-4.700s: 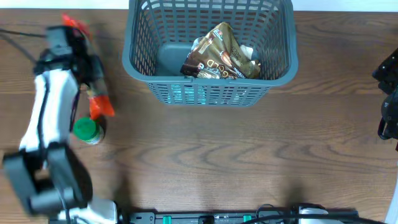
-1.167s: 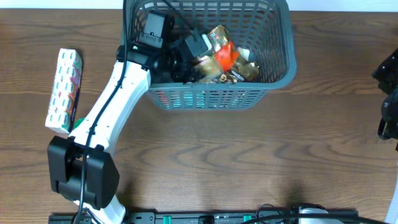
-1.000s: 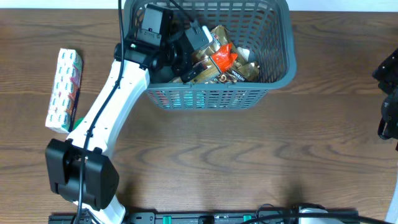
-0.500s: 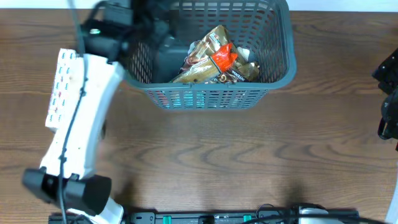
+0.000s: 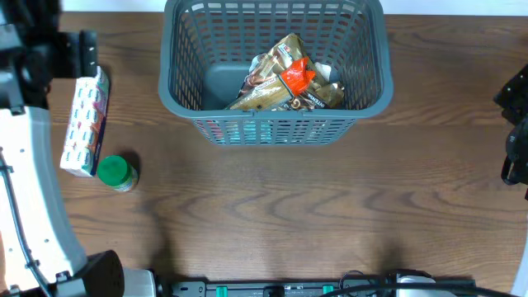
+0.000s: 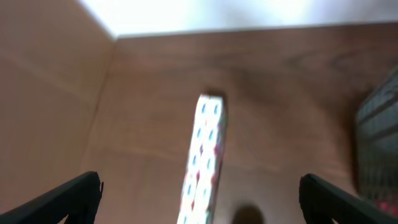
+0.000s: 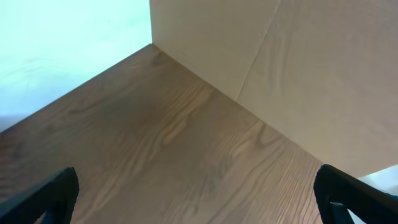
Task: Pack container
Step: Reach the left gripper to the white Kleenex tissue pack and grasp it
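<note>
**Left arm pulls off the container, orange packet stays inside**

Half a second ago the left arm (image 5: 29, 181) was right up at the container's left rim. Now it has swung out to the far left of the surface (image 5: 330, 214), over the white patterned box (image 5: 85, 124). The container (image 5: 272, 128) sits at the back middle of the surface, same spot as before. Inside it, the orange packet (image 5: 295, 76) lies on top of the gold packet (image 5: 280, 92), over in the right half. A few seconds back that orange one was out on the left in the left jaws, by the green-lidded jar (image 5: 115, 172). The jar is in view again, just beside the near end of the box; the arm covered it a moment ago. The right arm (image 5: 516, 99) hasn't budged from the right edge.

In the left wrist view, the left jaws are spread wide with nothing in them, and the box lies lengthwise on the wood below. The right jaws are also spread wide, with only bare wood under them.

The left wrist view is really blurry. The grey strip at its right edge looks like the container wall, and I can't tell what the dark blob next to the box is. The overhead cuts off the left arm at the frame edge and most of the right arm too. Something white peeks out behind the gold packet, no idea what.
</note>
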